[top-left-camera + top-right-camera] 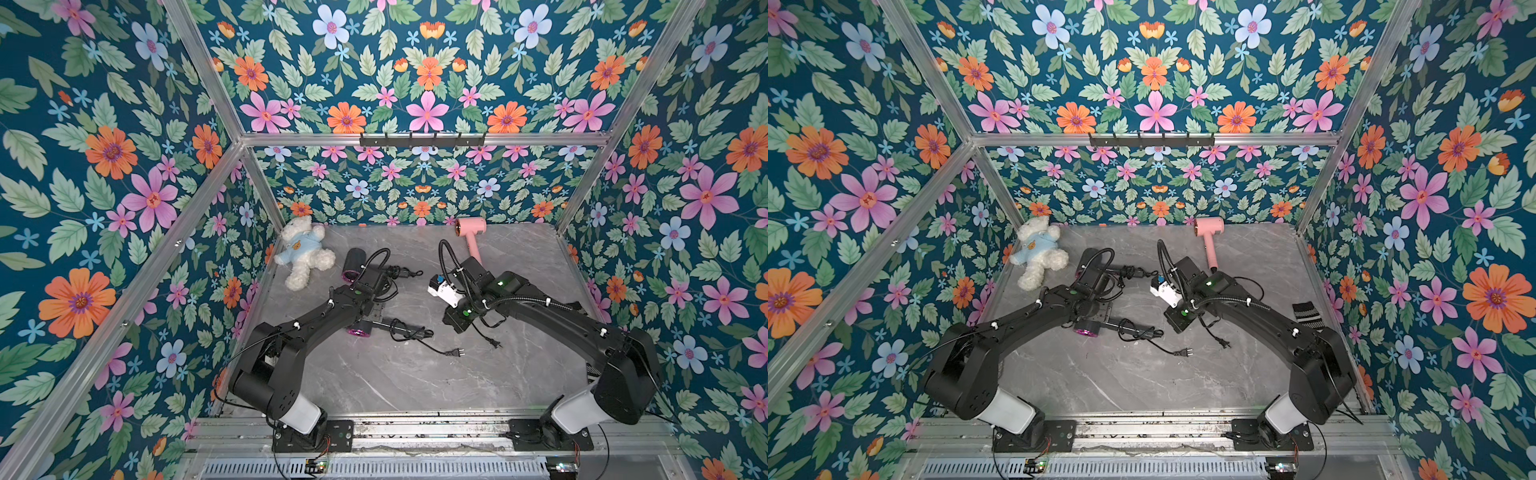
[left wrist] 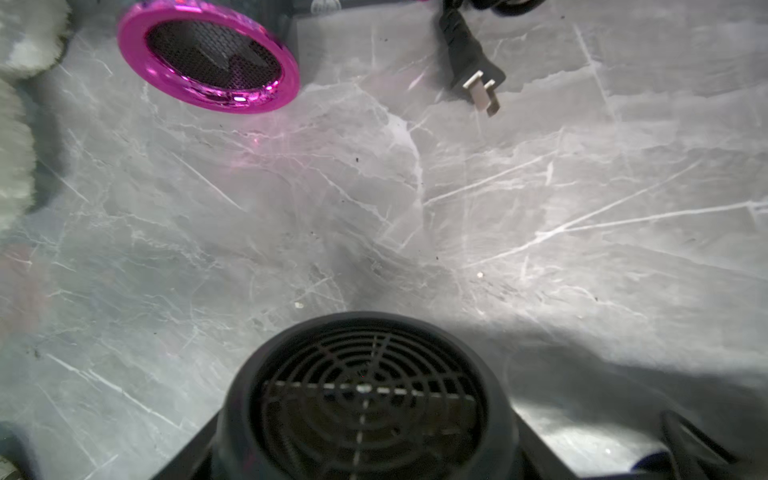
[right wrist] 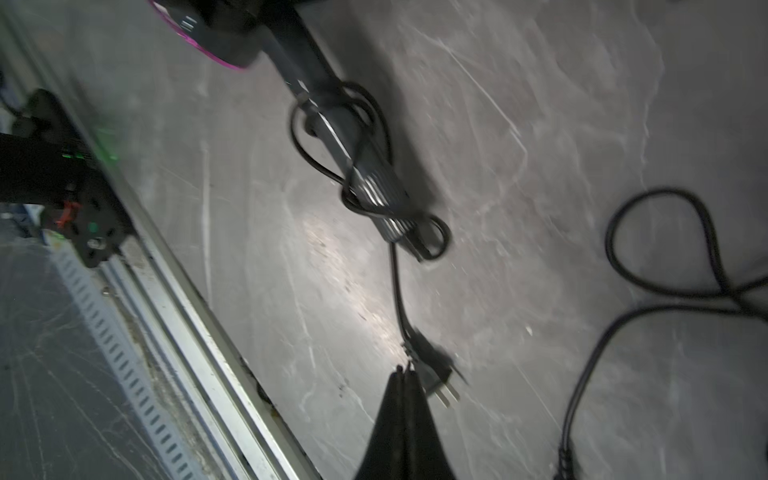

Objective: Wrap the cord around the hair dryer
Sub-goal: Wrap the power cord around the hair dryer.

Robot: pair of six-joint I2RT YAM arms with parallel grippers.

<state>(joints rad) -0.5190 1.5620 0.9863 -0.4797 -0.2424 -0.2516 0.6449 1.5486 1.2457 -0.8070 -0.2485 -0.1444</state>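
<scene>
L gripper point(image 1: 368, 318) clamped on body of black hair dryer point(image 1: 359, 331), which sits btwn tabletop point(image 1: 395, 382) centre and left edge, handle toward right edge. Cord point(image 3: 397, 291) looped loosely round handle. Its tail runs to plug point(image 3: 434, 374), lying flat nearer the near edge. R gripper point(image 3: 404, 374) jaws closed, tips well above table, not touching plug. 2nd black dryer point(image 1: 355, 264) and teddy point(image 1: 305, 251) toward far-left corner. Pink dryer point(image 1: 471, 232) at far edge.

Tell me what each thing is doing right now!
near black dryer: lying, cord partly wrapped on handle, plug loose
far black dryer: lying, untouched
pink dryer: lying, untouched
teddy bear: lying down
left gripper: shut on near black dryer
right gripper: shut, in the air above table
</scene>
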